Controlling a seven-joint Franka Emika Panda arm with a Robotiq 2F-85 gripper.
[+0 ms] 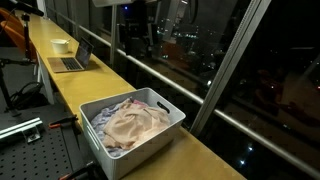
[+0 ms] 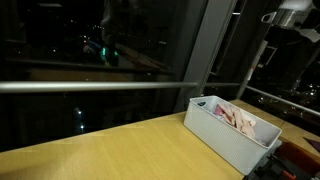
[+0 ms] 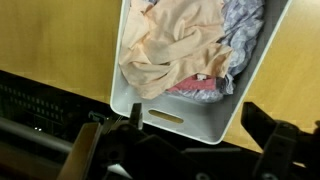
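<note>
A white plastic bin stands on a long wooden counter by a window. It holds a crumpled beige cloth, with a pink cloth and a grey patterned cloth beside it. The bin also shows in an exterior view and in the wrist view. My gripper hangs high above the bin's near wall, open and empty, with both fingers apart and touching nothing. It shows dark at the top of an exterior view.
An open laptop and a white bowl sit further along the counter. A dark window with a metal rail runs along the counter. A perforated metal table with cables stands beside the counter.
</note>
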